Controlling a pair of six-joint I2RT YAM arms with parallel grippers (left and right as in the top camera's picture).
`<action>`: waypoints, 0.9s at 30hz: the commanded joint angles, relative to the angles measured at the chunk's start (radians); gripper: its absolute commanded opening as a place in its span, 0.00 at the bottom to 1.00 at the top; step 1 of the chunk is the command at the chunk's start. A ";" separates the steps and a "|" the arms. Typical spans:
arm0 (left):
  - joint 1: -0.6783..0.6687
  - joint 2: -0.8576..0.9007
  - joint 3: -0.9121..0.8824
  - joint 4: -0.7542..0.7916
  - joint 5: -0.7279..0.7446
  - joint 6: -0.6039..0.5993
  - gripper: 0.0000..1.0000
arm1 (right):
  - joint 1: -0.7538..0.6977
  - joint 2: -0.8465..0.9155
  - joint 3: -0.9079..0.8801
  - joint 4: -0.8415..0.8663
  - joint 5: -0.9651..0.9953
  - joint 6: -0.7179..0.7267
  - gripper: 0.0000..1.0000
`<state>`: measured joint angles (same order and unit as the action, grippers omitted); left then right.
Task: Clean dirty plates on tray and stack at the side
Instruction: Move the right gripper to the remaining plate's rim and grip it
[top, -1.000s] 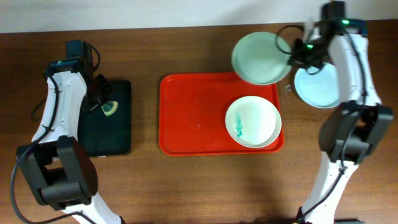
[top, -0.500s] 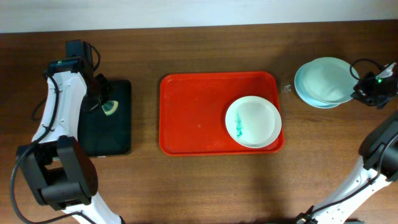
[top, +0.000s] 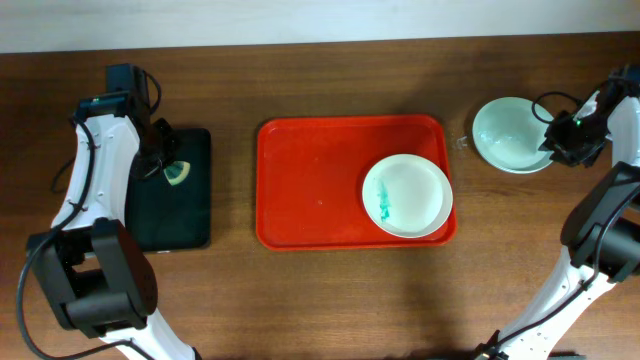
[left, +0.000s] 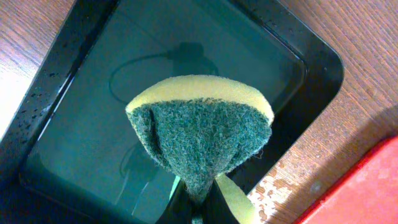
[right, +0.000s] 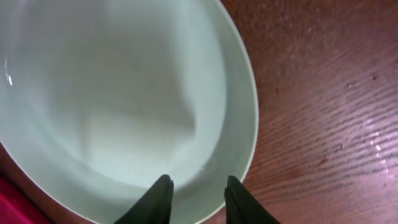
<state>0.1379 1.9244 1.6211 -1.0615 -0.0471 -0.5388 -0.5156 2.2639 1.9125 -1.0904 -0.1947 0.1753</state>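
Observation:
On the right half of the red tray (top: 310, 180) lies a white plate (top: 407, 195) with a teal smear on its left side. To the right of the tray a pale mint plate (top: 510, 135) (right: 124, 93) rests on the table. My right gripper (top: 556, 140) (right: 198, 190) hovers at that plate's right rim with its fingers (right: 160, 194) apart and nothing between them. My left gripper (top: 168, 172) (left: 200, 200) is shut on a folded green-and-yellow sponge (left: 202, 134) over the black tray (left: 74, 124).
The black tray (top: 170, 215) holds water and sits left of the red tray. Wet spots mark the wood (left: 280, 186) between the two trays. A small clear speck (top: 462, 143) lies between the red tray and the mint plate.
My right arm carried a mint plate from above the tray's back corner to the right and set it on the other mint plate. Its fingers then opened. The left arm has not moved.

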 joint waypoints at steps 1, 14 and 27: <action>0.000 -0.008 -0.004 0.005 0.035 0.016 0.00 | 0.013 -0.086 0.002 -0.012 0.001 -0.028 0.34; 0.000 -0.008 -0.004 0.006 0.059 0.016 0.00 | 0.501 -0.112 -0.071 -0.063 0.086 -0.513 0.33; 0.000 -0.008 -0.004 0.006 0.060 0.016 0.00 | 0.574 -0.112 -0.297 0.003 0.155 -0.513 0.35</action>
<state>0.1379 1.9244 1.6211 -1.0576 0.0013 -0.5388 0.0597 2.1475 1.6535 -1.0756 -0.0566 -0.3374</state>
